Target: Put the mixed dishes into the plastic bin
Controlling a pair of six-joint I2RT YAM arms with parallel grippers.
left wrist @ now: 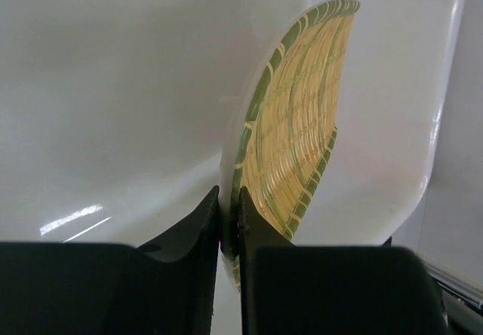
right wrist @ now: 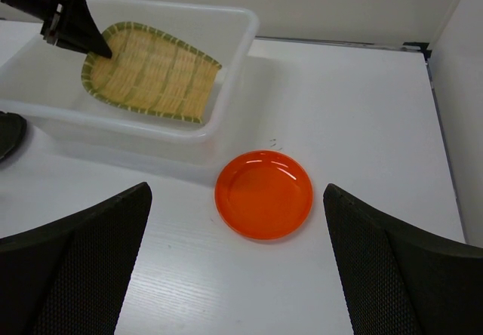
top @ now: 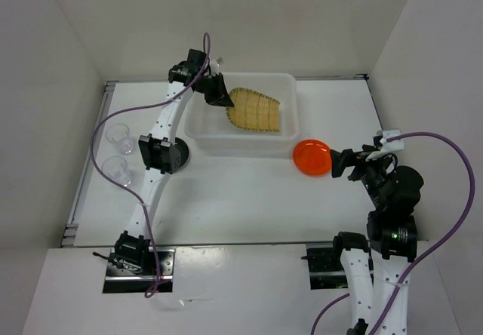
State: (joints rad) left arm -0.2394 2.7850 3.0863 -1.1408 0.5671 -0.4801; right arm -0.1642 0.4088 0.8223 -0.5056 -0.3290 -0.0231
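Left gripper (left wrist: 229, 199), jaws clamped on the green rim of the tan woven bamboo tray (left wrist: 298, 124), holds it inside the white translucent plastic bin (top: 241, 145), the tray's long axis running straight away from the fingers toward the bin's right end.

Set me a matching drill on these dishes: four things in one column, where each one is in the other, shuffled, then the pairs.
Things
1. bamboo tray
2. orange plate
3. black plate
4. clear cups

Places
A. near the table's left edge
B. tilted inside the bin, pinched by the left gripper
C. left of the bin, partly hidden by the left arm
D. on the table by the bin's right end

Pairs: 1-B, 2-D, 3-C, 4-A
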